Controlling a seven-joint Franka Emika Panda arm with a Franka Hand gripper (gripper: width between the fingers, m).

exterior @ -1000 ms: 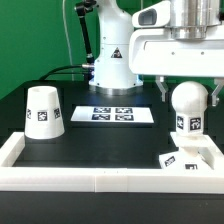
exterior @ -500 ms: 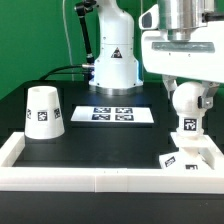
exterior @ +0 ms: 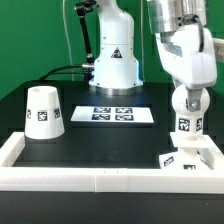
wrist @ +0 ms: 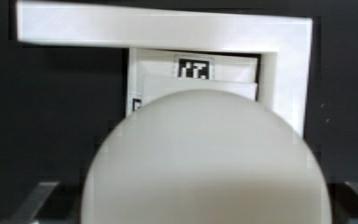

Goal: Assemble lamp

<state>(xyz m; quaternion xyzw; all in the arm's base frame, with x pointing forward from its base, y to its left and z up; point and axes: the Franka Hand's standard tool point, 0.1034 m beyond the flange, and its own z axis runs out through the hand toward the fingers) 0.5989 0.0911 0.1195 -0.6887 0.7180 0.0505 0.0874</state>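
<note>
The gripper [exterior: 191, 97] hangs at the exterior view's right, its wrist tilted, with one finger on each side of the round top of the bulb [exterior: 189, 108]. The fingers sit at a wide spread and appear to press against the ball, so it looks clamped on the bulb. The bulb stands upright directly under the gripper. Its short tagged stem points down at the flat square base [exterior: 197, 156], which lies in the near corner of the table [exterior: 100, 140] on the exterior view's right, against the white border wall [exterior: 60, 178]. The stem's lower end meets the base or stops just above it; which of the two cannot be told. In the wrist view the bulb [wrist: 202, 160] fills the middle as a large pale oval, with the dark fingers [wrist: 44, 198] just showing at either flank, and a tagged white surface lies beyond it. The truncated-cone shade [exterior: 43, 110] stands upright, narrow end up, well apart on the exterior view's left, with its tag facing the camera. Between the shade and the bulb, further back, the marker board [exterior: 112, 115] lies flat in front of the arm's pedestal [exterior: 112, 60].
</note>
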